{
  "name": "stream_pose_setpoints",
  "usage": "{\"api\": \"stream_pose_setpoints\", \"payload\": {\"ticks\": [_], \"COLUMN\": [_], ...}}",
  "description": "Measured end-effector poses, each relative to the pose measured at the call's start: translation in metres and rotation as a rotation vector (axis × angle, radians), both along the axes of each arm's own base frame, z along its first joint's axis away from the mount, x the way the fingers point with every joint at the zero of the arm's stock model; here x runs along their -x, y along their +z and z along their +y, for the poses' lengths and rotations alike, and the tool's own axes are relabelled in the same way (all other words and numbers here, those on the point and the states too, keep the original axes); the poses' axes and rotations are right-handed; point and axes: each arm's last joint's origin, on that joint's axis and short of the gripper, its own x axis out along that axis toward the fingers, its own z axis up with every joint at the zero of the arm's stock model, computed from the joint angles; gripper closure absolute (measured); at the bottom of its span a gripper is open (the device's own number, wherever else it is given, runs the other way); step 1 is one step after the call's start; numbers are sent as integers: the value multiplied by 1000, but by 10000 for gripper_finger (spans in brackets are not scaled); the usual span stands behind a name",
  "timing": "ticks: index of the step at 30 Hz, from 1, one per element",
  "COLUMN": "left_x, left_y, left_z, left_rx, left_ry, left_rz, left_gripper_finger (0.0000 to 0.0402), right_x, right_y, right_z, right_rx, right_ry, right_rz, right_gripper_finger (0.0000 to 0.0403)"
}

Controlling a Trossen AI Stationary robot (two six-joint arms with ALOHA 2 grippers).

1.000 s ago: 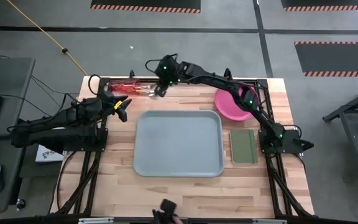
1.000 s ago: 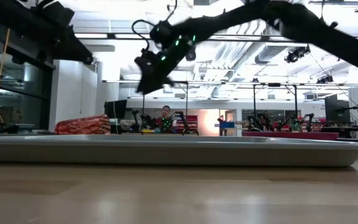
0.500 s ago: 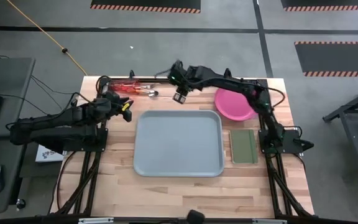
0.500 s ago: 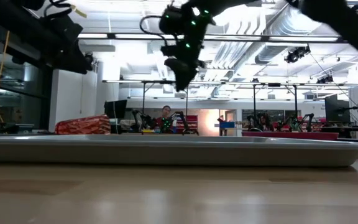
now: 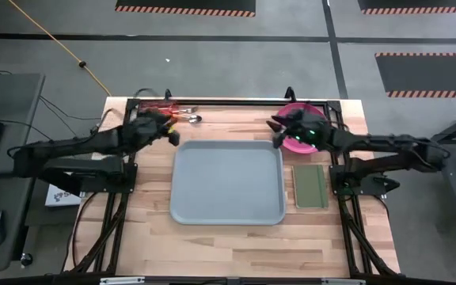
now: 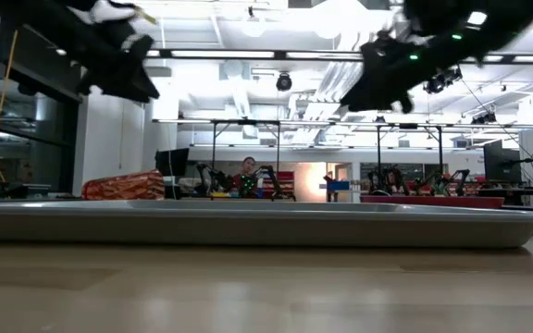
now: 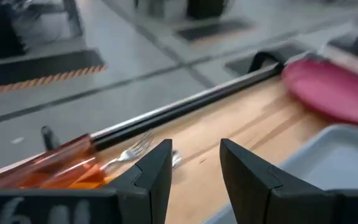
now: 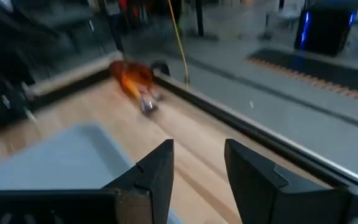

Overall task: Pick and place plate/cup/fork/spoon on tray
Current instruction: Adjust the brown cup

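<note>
**Empty tray, both arms in the air, tableware crowded at the far edge**

The pale blue-grey tray [image 5: 227, 182] lay empty in the middle of the wooden tabletop [image 5: 236, 245]. The pink plate [image 5: 303, 138] sat just off the tray's far right corner, touching nothing on the tray. The red-orange cup [image 7: 55, 165] lay on its side beyond the tray's far left corner, against the dark rail, with a fork [image 7: 132, 149] and a spoon [image 5: 192, 119] close beside its mouth. A dark-green pad [image 5: 309, 185] lay along the tray's right side.

The left gripper [image 7: 194, 165] hovered near the tray's far left corner, aimed toward the cup and cutlery, its fingers [image 7: 157, 171] apart and holding nothing. The right gripper [image 8: 197, 168] hung over the left edge of the plate, its fingers [image 8: 160, 171] also apart and empty.

The likely trouble lay with the cup: on its side it could roll if one finger touched first, and the fork and spoon so close by might be knocked or caught in the same grasp. The rail behind left little room. The shallow plate might slide off rather than lift if pinched poorly at the rim.
</note>
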Motion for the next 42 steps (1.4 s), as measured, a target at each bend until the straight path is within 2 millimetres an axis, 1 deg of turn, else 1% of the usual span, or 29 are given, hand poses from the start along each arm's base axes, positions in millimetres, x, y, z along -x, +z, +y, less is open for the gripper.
{"api": "stream_pose_setpoints", "payload": {"ticks": [2,5,8,10,12,14,17,20,24,30,34,37,42], "left_x": [-18,-44,-65,-76,-85,-91,-98,-106,-114,-118,-111,-103,-99], "left_y": [4,10,9,5,-4,-15,-32,-51,-68,-88,-93,-93,-94], "left_z": [11,31,51,62,70,76,79,78,75,74,78,82,88], "left_rx": [27,57,80,92,91,82,85,108,93,42,35,53,78], "left_ry": [36,120,241,310,373,438,532,564,573,665,749,805,829], "left_rz": [106,283,452,528,582,600,563,557,596,573,562,555,555], "left_gripper_finger": [278,278,278,278,278,278,278,278,278,278,278,278,278], "right_x": [12,23,25,24,24,24,24,24,24,24,24,24,24], "right_y": [-5,-15,-20,-21,-21,-21,-21,-21,-22,-22,-22,-22,-22], "right_z": [5,8,9,8,8,8,8,8,8,8,8,8,8], "right_rx": [19,12,-8,-9,-15,-19,-21,-27,-44,-44,-44,-44,-45], "right_ry": [-20,-29,-36,-49,-61,-63,-56,-57,-61,-60,-60,-60,-60], "right_rz": [-71,-120,-142,-137,-138,-143,-142,-145,-156,-155,-154,-154,-155], "right_gripper_finger": [268,268,268,268,268,268,268,268,268,268,268,268,268]}}
